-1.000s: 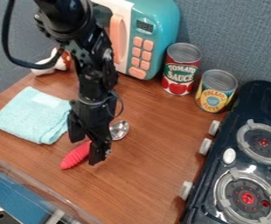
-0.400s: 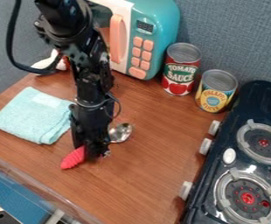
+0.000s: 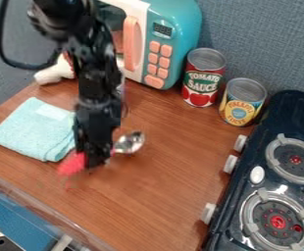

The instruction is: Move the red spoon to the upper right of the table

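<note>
The black gripper (image 3: 94, 159) hangs over the left-centre part of the wooden table, shut on the red spoon (image 3: 72, 164) around its handle. Left of the fingers the red ribbed handle sticks out, and on the right the shiny metal bowl of the spoon shows. The handle and the fingers are blurred. The middle of the spoon is hidden behind the gripper.
A folded light-blue cloth (image 3: 34, 129) lies just left of the gripper. Behind are a teal toy microwave (image 3: 173, 29), a red can (image 3: 202, 78) and a yellow can (image 3: 241, 102). The dark stove (image 3: 272, 196) borders the wooden table (image 3: 167, 196) at right.
The gripper has closed around the handle and shifted up and to the left in the view. The spoon has moved the same way with it.
</note>
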